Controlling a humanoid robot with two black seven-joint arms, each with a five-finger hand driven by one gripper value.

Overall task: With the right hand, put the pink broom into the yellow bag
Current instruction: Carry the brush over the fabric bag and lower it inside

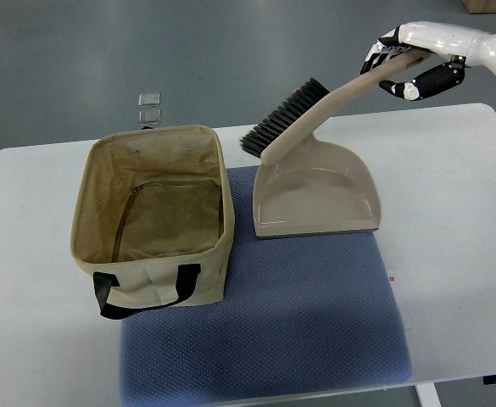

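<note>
The pinkish-beige broom (315, 108) has dark bristles at its lower left end and a long handle running up to the right. My right hand (410, 64) is shut on the handle's end and holds the broom tilted, bristles hanging just above the dustpan's (315, 191) back edge. The yellowish fabric bag (153, 219) stands open on the left, its inside empty, black strap at its front. The broom's bristles are to the right of the bag's far right corner. The left hand is out of view.
A blue mat (264, 314) lies on the white table (459, 220) under the bag and dustpan. Two small clear clips (149, 106) sit beyond the table's far edge, behind the bag.
</note>
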